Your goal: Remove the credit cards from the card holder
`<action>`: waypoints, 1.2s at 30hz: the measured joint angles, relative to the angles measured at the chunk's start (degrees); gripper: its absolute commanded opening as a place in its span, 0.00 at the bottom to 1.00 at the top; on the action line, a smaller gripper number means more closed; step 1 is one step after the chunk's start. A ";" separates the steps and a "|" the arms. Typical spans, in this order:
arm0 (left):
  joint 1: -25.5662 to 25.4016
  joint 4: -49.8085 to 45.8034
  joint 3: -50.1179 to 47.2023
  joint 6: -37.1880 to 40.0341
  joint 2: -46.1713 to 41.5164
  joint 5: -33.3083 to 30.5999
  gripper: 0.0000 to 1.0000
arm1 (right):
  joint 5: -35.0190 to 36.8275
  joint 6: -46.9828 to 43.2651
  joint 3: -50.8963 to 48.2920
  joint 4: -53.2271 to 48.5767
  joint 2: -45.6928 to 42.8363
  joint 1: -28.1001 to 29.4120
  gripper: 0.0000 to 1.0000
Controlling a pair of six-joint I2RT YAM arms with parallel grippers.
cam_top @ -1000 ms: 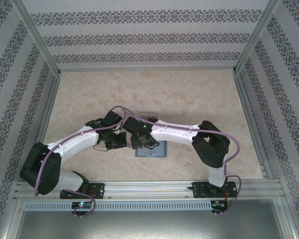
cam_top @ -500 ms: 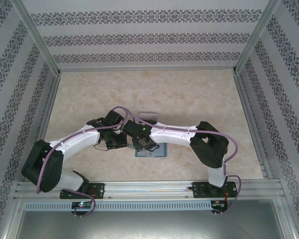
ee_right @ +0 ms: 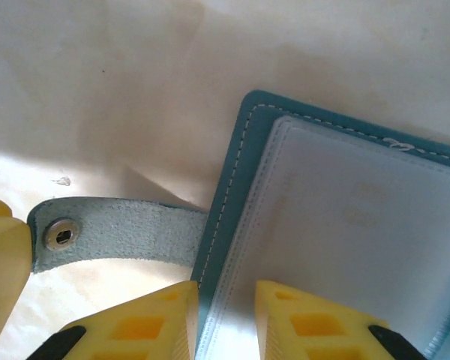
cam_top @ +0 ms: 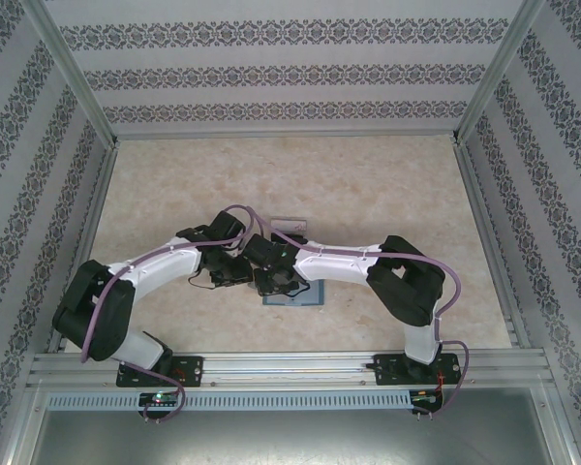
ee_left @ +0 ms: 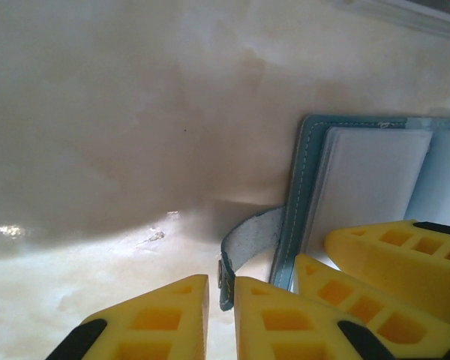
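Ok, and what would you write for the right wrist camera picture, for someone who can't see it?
An open teal-blue card holder lies on a pale marbled table, its inside pale grey-blue. Its closing tab, with a round metal snap, sticks out sideways, and at the bottom the right claw shows two yellow fingers with the holder's stitched edge between them.

Beige marbled table (cam_top: 368, 184), glossy, w/ soft shadows near centre. Walls (cam_top: 281, 73) on 3 sides: white w/ grey floral bands. Alu posts (cam_top: 73, 73) slant up at back corners. Alu rail (cam_top: 290, 366) along near edge, slotted strip (cam_top: 290, 399) just below. Pale tray (cam_top: 289, 224) part-hidden mid-table.
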 measured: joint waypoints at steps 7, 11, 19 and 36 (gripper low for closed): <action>0.00 1.99 -0.04 0.02 1.31 1.44 0.24 | -1.29 0.87 -0.92 1.70 -0.17 -0.63 0.28; 0.11 2.25 -0.24 -0.02 1.31 1.27 0.31 | -1.53 1.51 -1.18 1.95 -0.33 -0.72 0.27; 0.37 2.80 -1.44 -0.31 0.09 0.50 0.37 | -2.08 1.49 -1.38 2.21 -0.46 -1.01 0.27; 0.76 4.35 -1.90 -0.63 -1.14 2.03 0.33 | -2.75 1.51 -1.57 2.47 -0.46 -1.40 0.26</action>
